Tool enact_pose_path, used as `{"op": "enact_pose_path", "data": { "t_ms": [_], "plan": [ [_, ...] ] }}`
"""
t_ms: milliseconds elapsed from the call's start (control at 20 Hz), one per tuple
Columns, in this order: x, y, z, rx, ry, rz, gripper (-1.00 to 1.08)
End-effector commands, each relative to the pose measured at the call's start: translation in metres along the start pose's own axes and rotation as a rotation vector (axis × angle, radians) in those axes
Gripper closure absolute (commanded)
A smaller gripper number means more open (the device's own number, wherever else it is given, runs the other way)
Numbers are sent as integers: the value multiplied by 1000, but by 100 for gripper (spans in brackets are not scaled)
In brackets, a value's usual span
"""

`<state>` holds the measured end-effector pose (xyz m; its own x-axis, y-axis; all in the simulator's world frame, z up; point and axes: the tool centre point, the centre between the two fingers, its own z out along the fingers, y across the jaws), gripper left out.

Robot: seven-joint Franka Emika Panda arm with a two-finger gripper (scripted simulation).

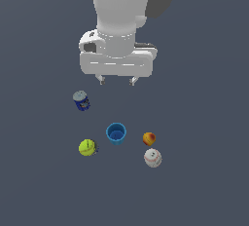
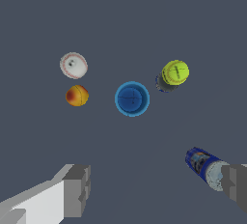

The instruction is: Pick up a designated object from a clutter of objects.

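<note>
The can (image 1: 81, 101) stands upright on the floor, apart from the other items, at about ten o'clock from the cup (image 1: 116, 133) in the exterior view. The gripper (image 1: 116, 80) hangs above the floor with its jaws spread wide and nothing between them; the can lies at about eight o'clock from it, not yet under it.

In the wrist view the can (image 2: 205, 167) shows just beside one fingertip (image 2: 235, 184), not centred in the gap. A straight descent from here risks that finger landing on the can's grey top or clipping its side, which would likely tip it or send it rolling. The gripper probably needs to shift sideways first, until the can sits between the fingers.

The can is small and round, so an off-centre squeeze could squirt it out of the pads.

The tennis ball (image 1: 87, 147), orange ball (image 1: 149, 139) and baseball (image 1: 152, 158) lie well apart from the can, so knocking them looks unlikely. The cup, also blue, is the likelier mistaken target.
</note>
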<state>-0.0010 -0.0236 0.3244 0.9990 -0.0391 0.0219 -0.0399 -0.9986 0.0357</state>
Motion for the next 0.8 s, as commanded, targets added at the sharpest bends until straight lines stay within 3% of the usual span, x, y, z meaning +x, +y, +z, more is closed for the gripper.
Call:
{"op": "enact_pose_path", "data": {
  "t_ms": [0,400,750],
  "plan": [
    [0,0,0,0,0,0,-92],
    [-1,22,1,19,10,38,-92],
    [-1,26,4,20,10,35,-92]
  ]
}}
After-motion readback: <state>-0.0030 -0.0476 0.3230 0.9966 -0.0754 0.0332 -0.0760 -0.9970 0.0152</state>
